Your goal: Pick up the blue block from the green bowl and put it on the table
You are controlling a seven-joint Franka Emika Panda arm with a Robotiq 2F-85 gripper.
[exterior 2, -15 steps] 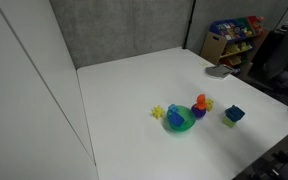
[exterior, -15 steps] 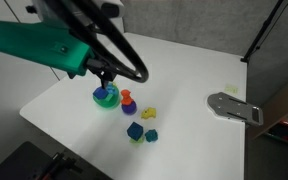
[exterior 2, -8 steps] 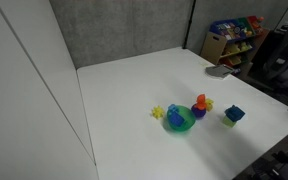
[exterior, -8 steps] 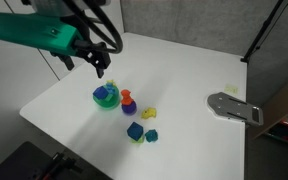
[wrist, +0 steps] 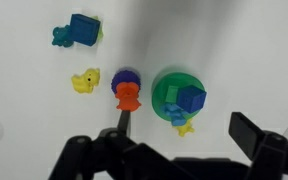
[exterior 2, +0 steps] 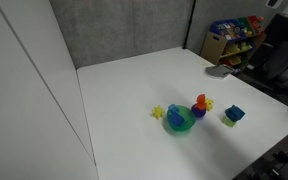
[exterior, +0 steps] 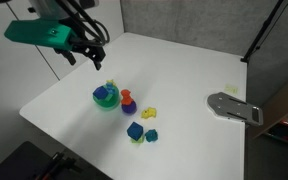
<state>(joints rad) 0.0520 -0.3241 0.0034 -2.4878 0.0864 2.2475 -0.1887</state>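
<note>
The blue block [exterior: 106,92] lies inside the green bowl [exterior: 99,100] on the white table [exterior: 184,70], with small cyan and yellow pieces at the bowl. Both show in an exterior view, the blue block [exterior 2: 175,113] in the green bowl [exterior 2: 184,126], and in the wrist view, the blue block [wrist: 191,98] in the green bowl [wrist: 162,85]. My gripper [exterior: 99,64] hangs open and empty well above the bowl, up and to the left of it. In the wrist view its fingers [wrist: 176,145] frame the bottom edge, below the bowl.
A red-and-blue stacked toy [exterior: 127,101] stands right beside the bowl. A second blue cube [exterior: 134,131] with a cyan piece [exterior: 151,136] and a yellow piece [exterior: 149,113] lie nearby. A grey metal plate [exterior: 234,106] sits at the table's far edge.
My gripper has moved to the left and slightly down, still high above the table, empty. The blue block stays in the bowl.
</note>
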